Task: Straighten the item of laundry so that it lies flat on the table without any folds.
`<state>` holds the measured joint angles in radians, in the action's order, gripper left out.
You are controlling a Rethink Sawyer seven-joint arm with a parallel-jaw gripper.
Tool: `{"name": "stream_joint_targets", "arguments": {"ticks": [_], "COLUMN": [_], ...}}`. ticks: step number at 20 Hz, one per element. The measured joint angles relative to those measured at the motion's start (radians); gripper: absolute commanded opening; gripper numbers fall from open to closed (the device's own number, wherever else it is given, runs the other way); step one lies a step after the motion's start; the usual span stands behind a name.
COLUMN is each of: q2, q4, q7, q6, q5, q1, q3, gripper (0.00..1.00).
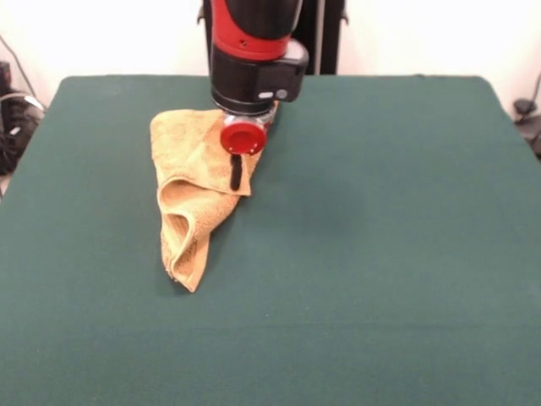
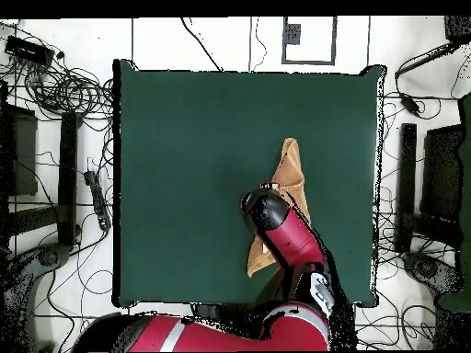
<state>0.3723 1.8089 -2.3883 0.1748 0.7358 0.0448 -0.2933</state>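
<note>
The orange-tan towel (image 1: 190,211) lies crumpled on the green table (image 1: 380,254), left of centre. It is folded over itself into a long narrowing shape with a loose loop near its front end. My gripper (image 1: 236,182) comes straight down onto the towel's right edge near its far end, and its black fingers stand together, pinching the cloth. In the overhead view the towel (image 2: 292,175) shows on the right part of the table (image 2: 202,165). The red arm (image 2: 285,234) covers its middle and hides the gripper's fingers.
Cables and equipment (image 2: 64,92) lie on the floor around the table. The robot's pedestal (image 1: 321,34) stands behind the far table edge.
</note>
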Motion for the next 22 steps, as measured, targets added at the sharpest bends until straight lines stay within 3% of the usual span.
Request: {"name": "stream_joint_targets", "arguments": {"ticks": [14, 15, 22], "q2": [-0.022, -0.035, -0.062], "q4": [-0.060, -0.079, -0.108], "q7": [0.000, 0.000, -0.003], "q6": [0.040, 0.067, 0.100], "q5": [-0.001, -0.001, 0.032], "q1": [0.115, 0.099, 0.047], "q3": [0.063, 0.042, -0.010], "gripper": [1.00, 0.00, 0.00]}}
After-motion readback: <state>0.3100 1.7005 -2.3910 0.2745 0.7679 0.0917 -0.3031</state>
